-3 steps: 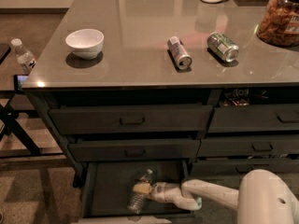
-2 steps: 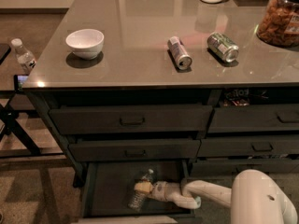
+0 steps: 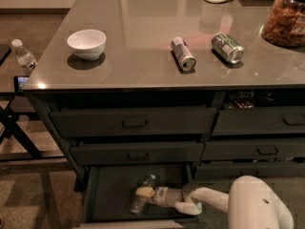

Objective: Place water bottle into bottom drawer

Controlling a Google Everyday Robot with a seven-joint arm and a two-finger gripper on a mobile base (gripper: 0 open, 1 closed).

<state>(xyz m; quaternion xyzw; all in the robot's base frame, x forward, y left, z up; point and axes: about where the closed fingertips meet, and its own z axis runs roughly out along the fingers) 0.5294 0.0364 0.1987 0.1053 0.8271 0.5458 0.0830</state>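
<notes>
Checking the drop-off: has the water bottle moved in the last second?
Yes. The water bottle has moved slightly lower in the bottom drawer, below the middle drawer's handle, with the tool at its side.

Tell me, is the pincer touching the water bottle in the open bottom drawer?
Yes. In the camera view the pincer holds the water bottle inside the bottom drawer.

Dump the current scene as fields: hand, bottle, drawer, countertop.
hand: reaching into the open bottom drawer, against the water bottle
water bottle: inside the bottom drawer, cap toward the back; held
bottom drawer: pulled open, nothing else visible in it
countertop: white bowl, two cans on their sides, snack jar
</notes>
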